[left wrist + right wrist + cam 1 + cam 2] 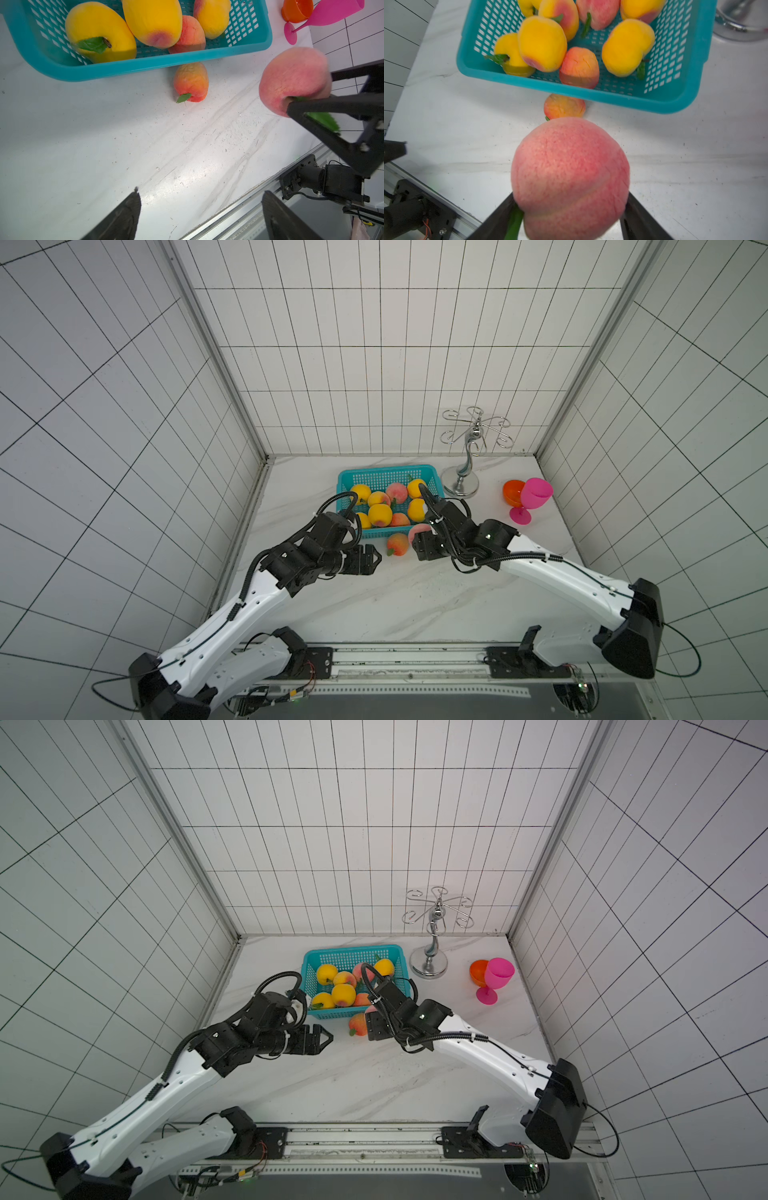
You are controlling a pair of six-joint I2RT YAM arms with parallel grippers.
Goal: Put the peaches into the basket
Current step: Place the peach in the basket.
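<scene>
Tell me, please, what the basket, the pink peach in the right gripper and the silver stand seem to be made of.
Basket: apparently moulded plastic, smooth and slightly glossy; the even lattice holes suggest it.
Pink peach: perhaps foam or soft plastic, matte; its skin is finely pebbled, without shine.
Stand: likely polished metal; it is silvery and reflects light.

Both top views look steeply down from high above the base rail (411, 659), taking in the whole surface (395, 605) and the tiled walls (374, 364) (near-identical, shifted sideways). The left wrist camera peers low past the left end effector (199, 197) toward the basket (158, 62). The right wrist camera faces it too, close behind the pink peach (569, 172) in the right end effector (569, 199); both share the loose peach (191, 82).
</scene>
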